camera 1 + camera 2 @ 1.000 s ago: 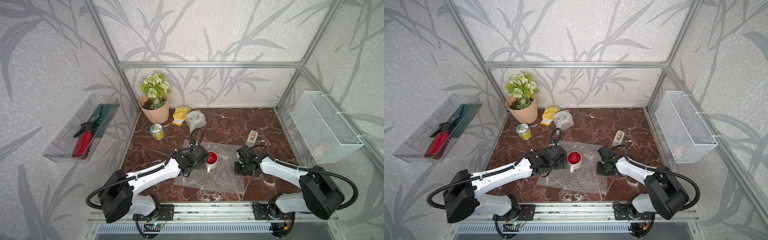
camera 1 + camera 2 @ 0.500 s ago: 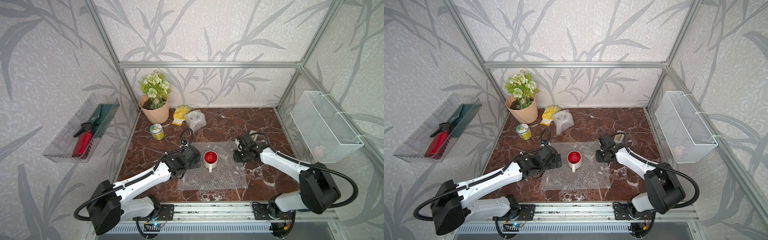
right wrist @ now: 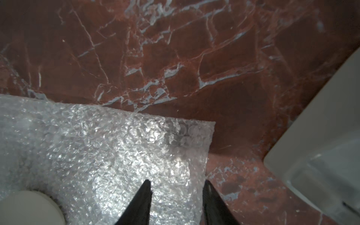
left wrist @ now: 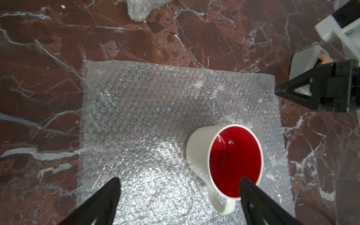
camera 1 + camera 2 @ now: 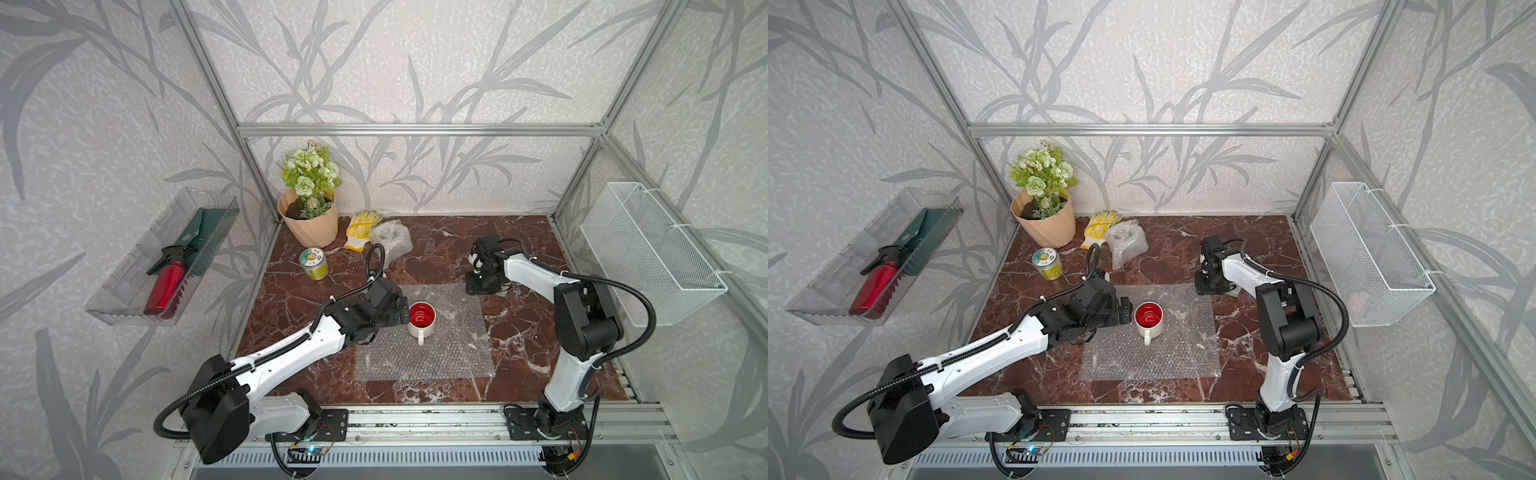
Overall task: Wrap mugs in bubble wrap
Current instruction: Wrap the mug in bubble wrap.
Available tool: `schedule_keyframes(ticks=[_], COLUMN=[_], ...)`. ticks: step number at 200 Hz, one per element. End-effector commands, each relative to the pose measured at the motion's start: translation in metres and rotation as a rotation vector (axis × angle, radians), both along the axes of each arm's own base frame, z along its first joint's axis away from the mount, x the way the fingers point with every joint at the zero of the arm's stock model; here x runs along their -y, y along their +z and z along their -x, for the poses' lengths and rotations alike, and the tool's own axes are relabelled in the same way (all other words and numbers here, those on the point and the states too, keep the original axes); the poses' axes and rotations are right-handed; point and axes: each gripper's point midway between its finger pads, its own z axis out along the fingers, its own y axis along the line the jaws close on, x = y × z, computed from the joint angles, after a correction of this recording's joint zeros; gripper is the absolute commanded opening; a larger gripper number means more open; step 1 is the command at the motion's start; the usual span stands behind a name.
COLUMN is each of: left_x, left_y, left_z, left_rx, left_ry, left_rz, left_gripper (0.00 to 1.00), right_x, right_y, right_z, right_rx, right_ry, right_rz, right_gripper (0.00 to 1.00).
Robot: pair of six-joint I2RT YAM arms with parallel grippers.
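A white mug (image 5: 421,320) (image 5: 1148,318) with a glossy red inside stands upright on a flat square of bubble wrap (image 5: 440,353) (image 5: 1175,353), handle toward the front. My left gripper (image 5: 400,311) (image 5: 1124,311) hovers just left of it, open wide. In the left wrist view the left gripper (image 4: 179,181) holds nothing, and one fingertip (image 4: 244,182) overlaps the rim of the mug (image 4: 198,152). My right gripper (image 5: 478,286) (image 3: 177,182) is open at the sheet's far right corner (image 3: 194,140), its fingers straddling the edge. A crumpled bubble wrap bundle (image 5: 390,239) lies at the back.
A small white object with an orange part (image 4: 305,64) (image 5: 1233,291) lies just right of the right gripper. At the back left stand a flower pot (image 5: 309,224), a tin can (image 5: 313,264) and a yellow glove (image 5: 361,228). A wire basket (image 5: 648,253) hangs on the right wall and a clear tray (image 5: 166,257) on the left.
My right gripper moved along the sheet's right edge to its far corner and went from shut to open. The sheet now lies flatter. My left gripper drew back slightly from the mug.
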Motion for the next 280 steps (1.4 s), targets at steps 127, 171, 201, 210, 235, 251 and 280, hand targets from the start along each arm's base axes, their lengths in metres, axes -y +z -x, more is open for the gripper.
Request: schedule_keyframes(ticks=[127,171,201,210,235,251,280], left_x=[-0.006,-0.011,0.003,0.012,0.034,0.042,0.044], left_y=[-0.006,-0.003,-0.001,-0.002,-0.009,-0.011,-0.007], left_z=[0.008,0.011,0.012,0.013,0.015,0.014,0.013], left_rx=[-0.025,-0.018,-0.015,-0.021,-0.048,-0.066,-0.064], left_ry=[-0.006,0.002,-0.052,-0.088,-0.147,-0.161,-0.159], left_rz=[0.012,0.012,0.072,0.101,0.182,0.211,0.225], left_gripper=[0.95,0.96,0.93,0.91,0.90,0.90,0.90], right_x=[0.003,-0.001,-0.015,-0.018,-0.018,-0.020,-0.027], right_y=[-0.049,-0.028,0.022,0.034,0.054,0.060,0.071], right_z=[0.013,0.009,0.004,0.006,0.007,0.009,0.019], right_rx=[-0.197,-0.140,-0.018,0.007,0.034,0.031,0.023], right_ry=[0.117,0.089,0.069,0.063,0.038,0.044,0.052], right_rz=[0.201,0.166,0.045,0.015,-0.006,-0.012,-0.062], right_gripper=[0.32,0.14,0.10,0.10,0.10,0.10,0.10])
